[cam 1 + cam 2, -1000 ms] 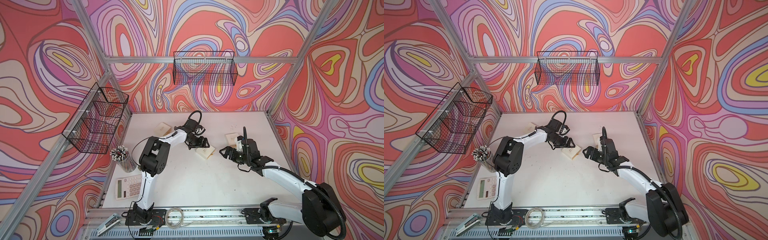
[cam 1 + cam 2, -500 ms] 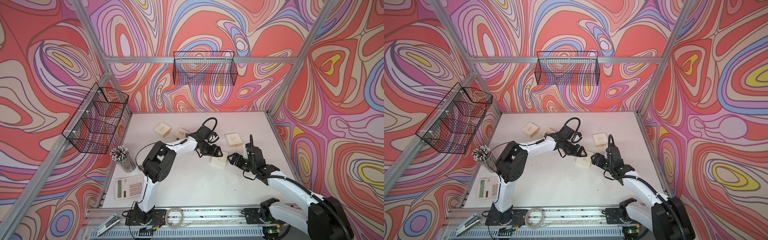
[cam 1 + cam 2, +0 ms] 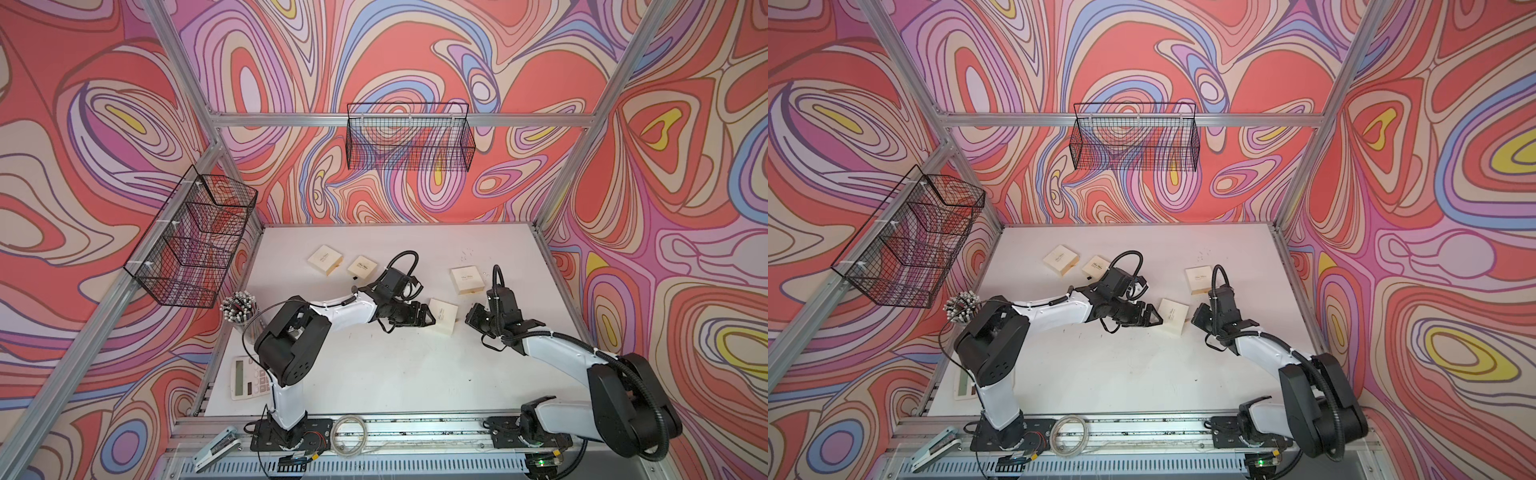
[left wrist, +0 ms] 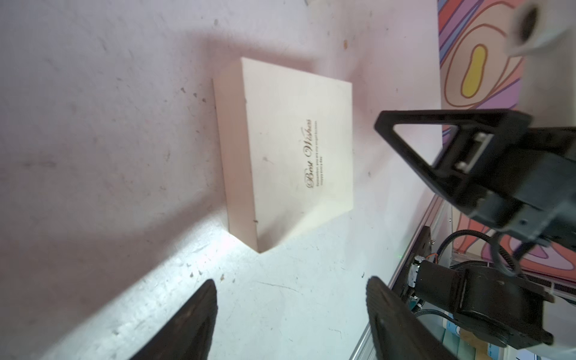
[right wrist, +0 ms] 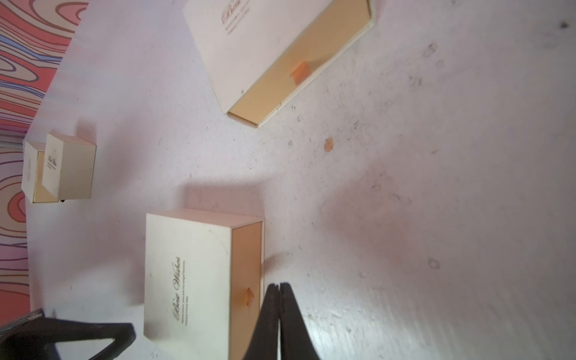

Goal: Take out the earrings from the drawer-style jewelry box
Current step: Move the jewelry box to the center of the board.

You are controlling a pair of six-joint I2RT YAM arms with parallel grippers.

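You can't see inside the closed box (image 3: pixel 443 314) at frame centre in both top views. Pale specks (image 3: pixel 481 274) up and right of it are too small to name. The calculator (image 3: pixel 243 376), lower left, is half behind the left arm (image 3: pixel 291 345). In the right wrist view, the closed box (image 5: pixel 249 46) and the right hand (image 5: pixel 279 285) both run off the frame.

the walls (image 3: pixel 415 62) are swirling with loops of coral red, lilac, blue, cream and yellow, all outlined in brown. the table (image 3: pixel 395 374) is showing white, flecked with small dark marks. the jewelry box (image 5: pixel 187 274) is showing cream with brown-gold script lettering, its drawer face (image 5: pixel 246 255) glowing tan around an orange pull tab (image 5: pixel 250 296). the back basket (image 3: pixel 409 137) and the side basket (image 3: pixel 195 237) are showing black wire mesh. the left arm (image 3: pixel 345 316) and right arm (image 3: pixel 557 349) are pairing white links with black joints. the left end effector (image 4: pixel 291 286) and right end effector (image 5: pixel 279 290) are showing plain black.
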